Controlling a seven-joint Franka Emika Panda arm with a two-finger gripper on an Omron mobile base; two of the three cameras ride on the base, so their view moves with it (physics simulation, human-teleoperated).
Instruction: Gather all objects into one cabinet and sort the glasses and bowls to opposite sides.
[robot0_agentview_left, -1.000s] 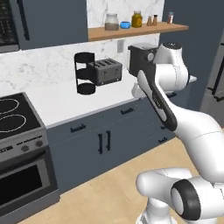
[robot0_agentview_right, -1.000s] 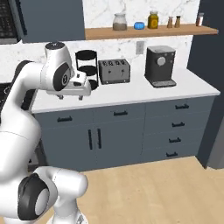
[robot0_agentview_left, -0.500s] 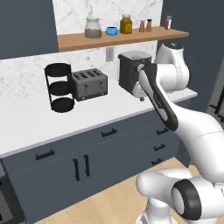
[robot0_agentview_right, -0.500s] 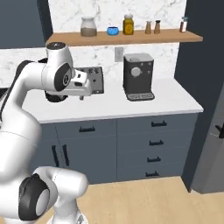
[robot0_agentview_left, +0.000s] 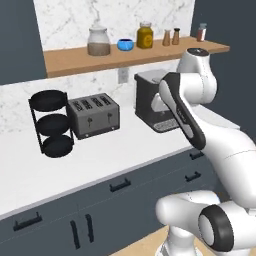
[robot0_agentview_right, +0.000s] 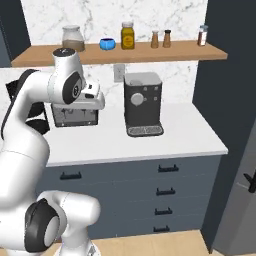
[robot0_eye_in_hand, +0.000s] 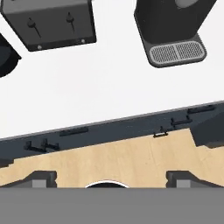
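- Up on the wooden shelf (robot0_agentview_right: 165, 52), a small bright-blue cup (robot0_agentview_right: 107, 44) stands between a lidded glass jar (robot0_agentview_right: 73, 38) and an amber jar (robot0_agentview_right: 128, 35), with spice bottles (robot0_agentview_right: 160, 39) further along; it likely sits there as one of the scattered pieces the task wants gathered into a cabinet.
- That cup is squat and round, glossy blue outside with a dark inside, far smaller than the jars beside it; it also shows from the left base view (robot0_agentview_left: 125, 44).
- Below, the desk (robot0_agentview_right: 180, 131) carries a coffee machine (robot0_agentview_right: 143, 103), a toaster (robot0_agentview_left: 93, 115) and a black three-tier rack (robot0_agentview_left: 52, 123), none of them task pieces.
- The gripper (robot0_eye_in_hand: 111, 176) is held high over the desk edge, aimed down at desk and floor, well apart from the cup; its jaws stand wide with nothing between them, a carrying-free pose that suits travelling towards the next pick.
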